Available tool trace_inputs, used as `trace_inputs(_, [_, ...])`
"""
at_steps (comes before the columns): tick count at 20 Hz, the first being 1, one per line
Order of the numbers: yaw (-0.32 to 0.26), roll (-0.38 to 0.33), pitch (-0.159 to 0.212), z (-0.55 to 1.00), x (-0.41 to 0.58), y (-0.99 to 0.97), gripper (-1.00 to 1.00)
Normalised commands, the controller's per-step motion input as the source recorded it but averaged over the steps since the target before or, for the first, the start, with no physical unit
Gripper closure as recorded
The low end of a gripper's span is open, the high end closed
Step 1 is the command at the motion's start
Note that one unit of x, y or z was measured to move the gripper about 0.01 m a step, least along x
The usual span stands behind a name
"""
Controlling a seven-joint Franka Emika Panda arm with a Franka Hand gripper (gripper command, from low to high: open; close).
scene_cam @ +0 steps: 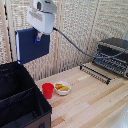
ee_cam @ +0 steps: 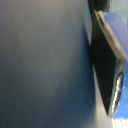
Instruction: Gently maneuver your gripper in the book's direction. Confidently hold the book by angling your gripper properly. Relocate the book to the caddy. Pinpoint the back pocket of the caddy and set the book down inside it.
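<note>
My gripper point(scene_cam: 38, 37) hangs high at the exterior view's upper left, shut on the top edge of the dark navy-blue book point(scene_cam: 32, 46). The book hangs upright in the air, above and just behind the black fabric caddy point(scene_cam: 20, 100), which fills the lower left and shows inner dividers. In the wrist view the book's dark cover point(ee_cam: 45, 65) fills most of the picture, with a blue-tipped finger point(ee_cam: 112, 35) pressed against it.
A red cup point(scene_cam: 47, 90) and a white bowl of yellow food point(scene_cam: 62, 88) stand on the wooden table point(scene_cam: 90, 100) just right of the caddy. A black toaster oven point(scene_cam: 113, 56) with a pulled-out rack sits at the far right. A grey cable trails from the arm.
</note>
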Motion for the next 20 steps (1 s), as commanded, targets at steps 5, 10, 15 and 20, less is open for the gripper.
trace_inputs(5, [0.0, -0.078, 0.099, 0.78, 0.716, 0.58, 1.0])
trace_inputs(10, [-0.009, -0.033, 0.163, 0.51, 0.454, 0.61, 1.0])
trace_inputs(15, [-0.054, 0.018, 0.104, 0.26, -0.119, 0.57, 1.0])
trace_inputs(20, [-0.076, 0.009, 0.055, 0.39, -0.079, 0.58, 1.0])
